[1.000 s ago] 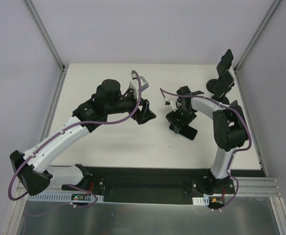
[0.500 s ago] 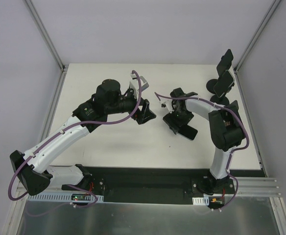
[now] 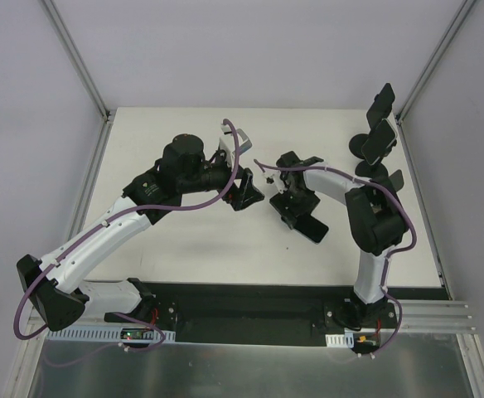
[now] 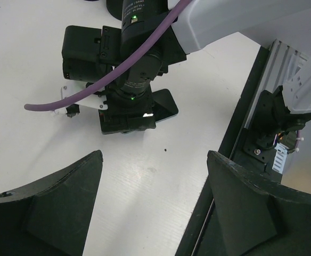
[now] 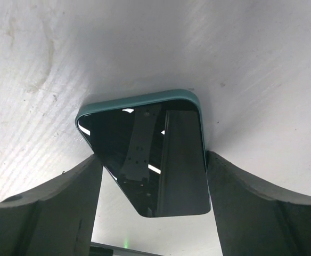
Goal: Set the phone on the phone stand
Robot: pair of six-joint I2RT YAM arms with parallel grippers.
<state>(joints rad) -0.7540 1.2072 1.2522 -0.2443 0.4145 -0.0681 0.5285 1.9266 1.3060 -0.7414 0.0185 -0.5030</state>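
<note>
The phone (image 5: 150, 160) has a glossy glass face and the table (image 5: 118, 48) is matt, finely ribbed.

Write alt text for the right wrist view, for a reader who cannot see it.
A phone in a teal case lies screen-up on a white table. The two dark fingers of the right gripper flank its long sides, close against the edges; whether they grip it is unclear.

The left arm (image 3: 101, 234) and right arm (image 3: 333, 180) wore white shells between black joint housings. A purple cable (image 3: 184, 208) trailed along each. The left claw (image 4: 154, 160) and right claw (image 5: 153, 160) bore broad matte-black fingers (image 4: 49, 208); a small green light (image 4: 133, 17) glowed on the right wrist.
</note>
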